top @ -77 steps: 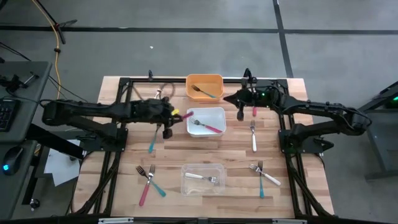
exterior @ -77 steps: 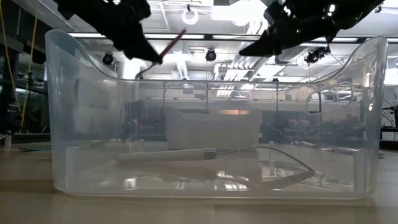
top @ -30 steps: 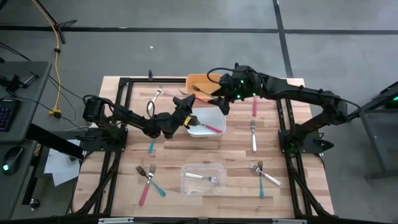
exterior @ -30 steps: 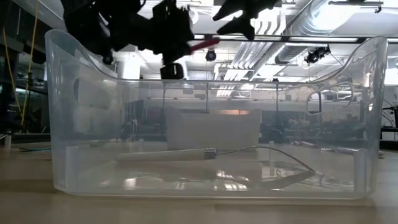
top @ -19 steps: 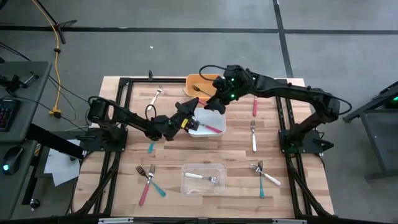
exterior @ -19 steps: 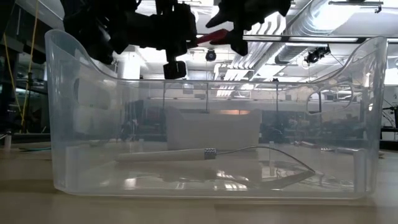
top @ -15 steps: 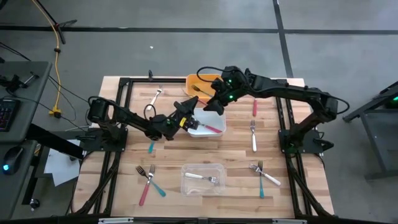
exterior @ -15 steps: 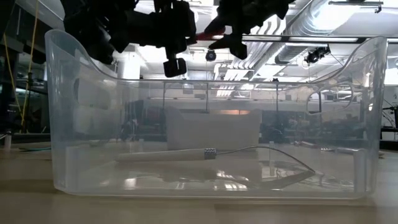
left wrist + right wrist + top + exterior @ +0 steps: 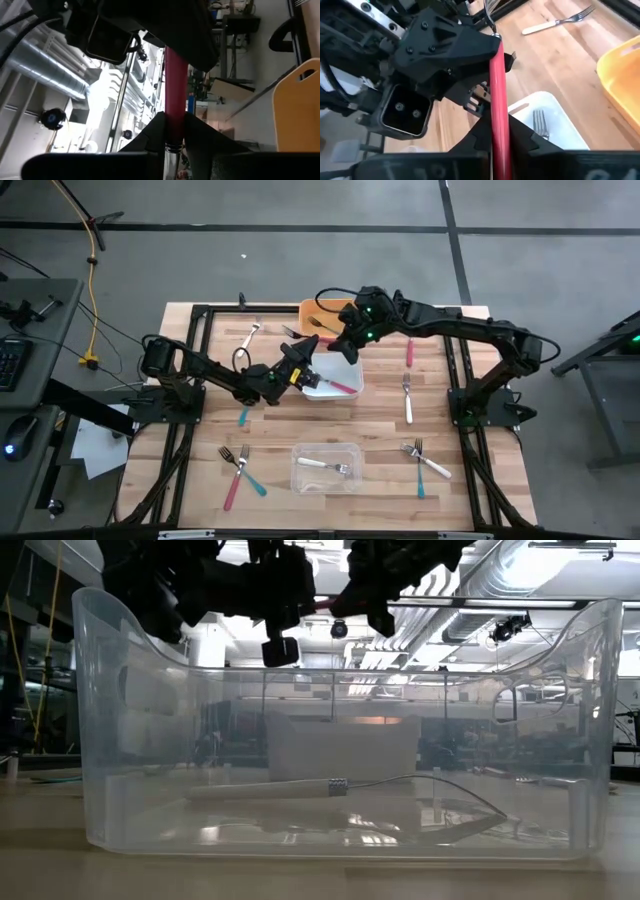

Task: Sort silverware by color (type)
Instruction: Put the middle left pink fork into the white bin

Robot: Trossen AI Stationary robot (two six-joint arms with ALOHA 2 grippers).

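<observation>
One pink-red fork (image 9: 496, 75) hangs in the air between both grippers, above the white bin (image 9: 358, 366). My left gripper (image 9: 303, 364) reaches in from the table's left and is shut on it. My right gripper (image 9: 342, 348) comes from the right and is also shut on it. The silver tines (image 9: 488, 11) stick out past the left gripper. In the low view only a short red piece (image 9: 325, 603) shows between the two dark grippers. Other forks lie on the table and in the bins. My left gripper pinches the pink-red handle between its two fingers at the end next to the metal head (image 9: 173, 135), fingers lying across the handle. The fork is lifted clear and runs on toward the right gripper. My right gripper pinches the same handle between its two fingers toward its free end (image 9: 499, 131), coming from the table's right. The handle runs straight out ahead of the fingers to the left gripper, lifted clear above the white bin.
The white bin holds a pink fork (image 9: 340, 386); the orange bin (image 9: 346, 306) holds a teal one; the clear bin (image 9: 325, 465) holds a white one. Loose forks lie at the left (image 9: 243, 416), near left (image 9: 237, 470), far left (image 9: 250, 337), right (image 9: 407, 400) and near right (image 9: 425, 460).
My right gripper has moved toward the table's left and slightly nearer, up to the left gripper over the white bin, and now has the fork's handle between its fingers. The left gripper has kept hold of the fork and has lifted and turned it.
</observation>
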